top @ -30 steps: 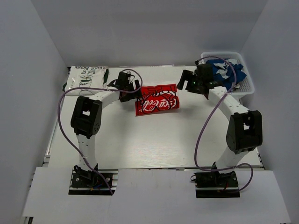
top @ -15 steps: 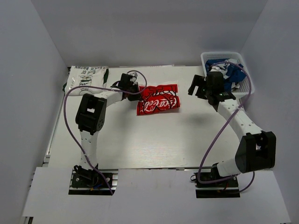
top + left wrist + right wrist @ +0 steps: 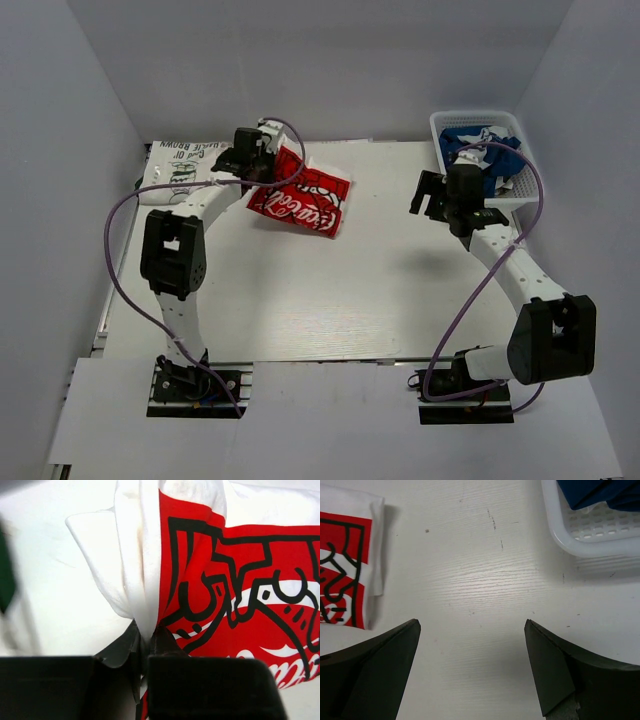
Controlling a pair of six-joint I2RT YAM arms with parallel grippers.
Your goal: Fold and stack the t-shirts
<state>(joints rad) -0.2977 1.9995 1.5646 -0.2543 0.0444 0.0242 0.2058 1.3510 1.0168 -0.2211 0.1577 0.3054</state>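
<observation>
The white t-shirt with the red graphic (image 3: 303,201) hangs lifted and tilted at the back left of the table. My left gripper (image 3: 266,166) is shut on its bunched white edge. The left wrist view shows the cloth (image 3: 240,570) pinched between the dark fingers of my left gripper (image 3: 146,632). A folded white shirt with black print (image 3: 184,166) lies at the far left, just beside that gripper. The blue shirt (image 3: 481,146) sits crumpled in the basket. My right gripper (image 3: 432,198) hovers open over bare table (image 3: 472,625), left of the basket, holding nothing.
The white mesh basket (image 3: 527,184) stands at the back right corner; its rim (image 3: 570,542) shows in the right wrist view, with the blue cloth (image 3: 600,492) inside. The red shirt's edge (image 3: 345,570) lies at that view's left. Grey walls enclose the table.
My left gripper shut on the red-graphic shirt's edge and pulled it up and toward the back left. The right arm drew back to the right, beside the basket, still open.
</observation>
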